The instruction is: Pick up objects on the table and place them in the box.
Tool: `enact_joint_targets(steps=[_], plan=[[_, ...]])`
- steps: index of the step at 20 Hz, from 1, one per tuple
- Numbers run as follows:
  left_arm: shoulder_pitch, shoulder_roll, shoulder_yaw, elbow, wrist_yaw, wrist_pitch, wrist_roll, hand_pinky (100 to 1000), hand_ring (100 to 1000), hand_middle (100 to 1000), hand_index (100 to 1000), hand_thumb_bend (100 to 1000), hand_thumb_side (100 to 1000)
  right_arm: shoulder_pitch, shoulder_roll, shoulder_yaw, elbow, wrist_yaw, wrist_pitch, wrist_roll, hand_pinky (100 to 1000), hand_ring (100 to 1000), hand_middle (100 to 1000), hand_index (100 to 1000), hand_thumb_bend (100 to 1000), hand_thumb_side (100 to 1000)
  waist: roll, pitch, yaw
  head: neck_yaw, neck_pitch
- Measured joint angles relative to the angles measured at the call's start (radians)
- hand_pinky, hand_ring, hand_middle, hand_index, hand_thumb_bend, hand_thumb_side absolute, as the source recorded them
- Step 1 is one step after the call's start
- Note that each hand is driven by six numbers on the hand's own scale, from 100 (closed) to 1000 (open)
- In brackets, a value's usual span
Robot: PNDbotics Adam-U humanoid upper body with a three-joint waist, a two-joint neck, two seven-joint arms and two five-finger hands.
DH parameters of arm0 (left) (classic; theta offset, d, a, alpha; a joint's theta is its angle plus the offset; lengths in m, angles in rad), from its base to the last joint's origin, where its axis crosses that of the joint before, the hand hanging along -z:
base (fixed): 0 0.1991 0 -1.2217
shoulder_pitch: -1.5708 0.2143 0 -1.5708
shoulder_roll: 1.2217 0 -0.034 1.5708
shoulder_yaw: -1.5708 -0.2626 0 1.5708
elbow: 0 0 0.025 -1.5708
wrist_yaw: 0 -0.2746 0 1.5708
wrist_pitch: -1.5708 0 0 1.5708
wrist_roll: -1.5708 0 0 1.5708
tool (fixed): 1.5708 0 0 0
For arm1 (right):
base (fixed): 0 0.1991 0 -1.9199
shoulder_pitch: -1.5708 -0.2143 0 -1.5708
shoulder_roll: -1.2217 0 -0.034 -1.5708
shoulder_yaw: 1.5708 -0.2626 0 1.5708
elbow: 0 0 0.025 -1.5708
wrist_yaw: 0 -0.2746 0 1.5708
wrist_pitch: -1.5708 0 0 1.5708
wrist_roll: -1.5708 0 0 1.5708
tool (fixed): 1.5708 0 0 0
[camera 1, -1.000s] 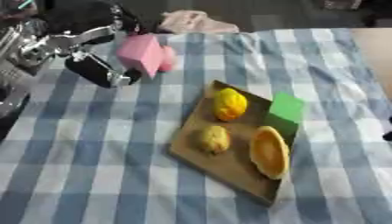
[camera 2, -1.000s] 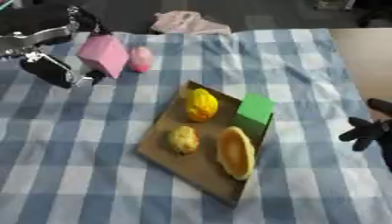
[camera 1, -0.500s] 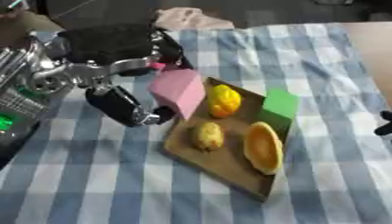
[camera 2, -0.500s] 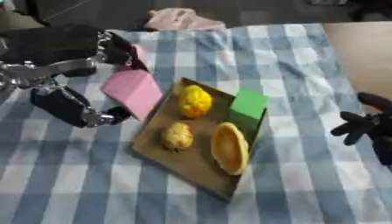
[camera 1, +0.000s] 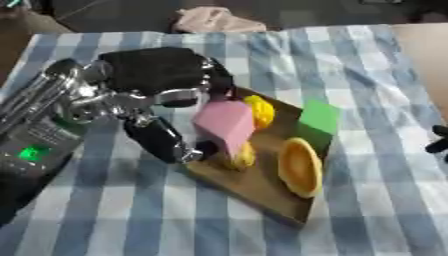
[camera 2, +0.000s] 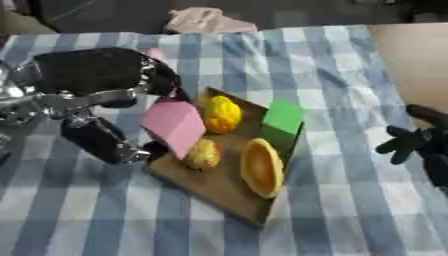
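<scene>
My left hand (camera 1: 157, 75) is shut on a pink block (camera 1: 226, 125), fingers on its far side and thumb (camera 1: 162, 141) below on its near side. The block hangs tilted over the left edge of the shallow brown box (camera 1: 254, 187). In the box lie a yellow lumpy fruit (camera 2: 222, 114), a green block (camera 2: 283, 120), an orange oval piece (camera 2: 261, 167) and a small yellowish piece (camera 2: 204, 154) partly under the pink block. My right hand (camera 2: 418, 142) rests open at the right edge, away from the box.
The blue and white checked cloth (camera 1: 114, 220) covers the table. A pink crumpled rag (camera 1: 214, 20) lies at the far edge. A small pink thing (camera 2: 156, 52) peeks out behind my left hand. My left forearm (camera 1: 44, 125) fills the left side.
My left hand has carried the pink block from the far left of the table to the right and nearer, to the box's left edge. The right hand has barely moved.
</scene>
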Motion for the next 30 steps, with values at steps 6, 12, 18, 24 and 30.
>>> enact_joint_targets(steps=[6, 12, 18, 24, 30], plan=[[0.016, -0.093, -0.015, 0.083, -0.089, -0.026, 0.017, 758, 663, 538, 717, 100, 229, -0.001, 0.001, 0.0, 0.0, 0.0, 0.007, 0.001, 986, 719, 530, 965, 100, 526, 0.004, 0.0, 0.0, -0.003, 0.008], [0.022, -0.148, -0.038, 0.173, -0.142, -0.063, 0.026, 791, 709, 588, 765, 100, 220, -0.005, 0.007, 0.0, 0.0, 0.0, 0.01, 0.002, 986, 719, 530, 965, 100, 525, 0.004, 0.0, -0.002, -0.003, 0.009], [0.014, -0.172, -0.059, 0.214, -0.149, -0.113, 0.003, 883, 842, 797, 903, 100, 336, -0.005, 0.008, 0.0, 0.0, 0.0, 0.013, 0.003, 987, 719, 530, 965, 100, 525, 0.007, 0.0, -0.003, -0.004, 0.01], [0.007, -0.172, -0.064, 0.214, -0.143, -0.165, -0.048, 945, 923, 879, 960, 353, 594, -0.004, 0.008, 0.0, 0.0, 0.0, 0.017, 0.002, 987, 719, 530, 966, 100, 525, 0.011, -0.001, -0.002, -0.007, 0.016], [0.007, -0.172, -0.058, 0.215, -0.156, -0.181, -0.056, 942, 924, 879, 962, 345, 619, -0.002, 0.008, 0.0, 0.0, 0.0, 0.018, 0.002, 987, 719, 530, 966, 100, 525, 0.007, -0.004, -0.001, -0.008, 0.016]])
